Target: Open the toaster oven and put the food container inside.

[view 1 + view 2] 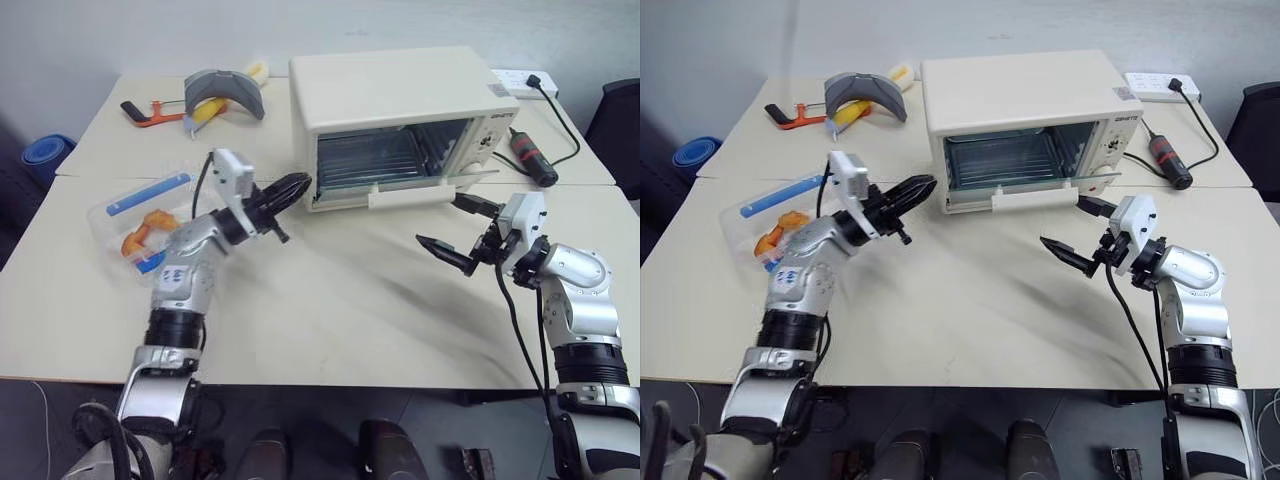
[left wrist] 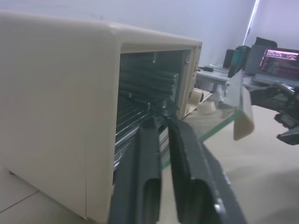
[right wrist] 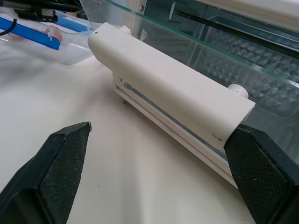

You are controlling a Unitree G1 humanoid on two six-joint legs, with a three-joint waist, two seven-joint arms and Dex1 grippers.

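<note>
While the toaster oven (image 1: pixel 400 110) door hangs open, your left gripper (image 1: pixel 296 187) is clenched empty; right gripper (image 1: pixel 462 230) gapes wide.

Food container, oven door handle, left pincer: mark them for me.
food container (image 1: pixel 140 225), left eye view, its clear lid.
oven door handle (image 3: pixel 170 95), right wrist view, mid-bar.
left pincer (image 1: pixel 925 187), right eye view, shut fingertips.

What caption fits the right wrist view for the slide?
Open right gripper faces the white bar handle of the toaster oven's lowered glass door; food container behind.
</note>
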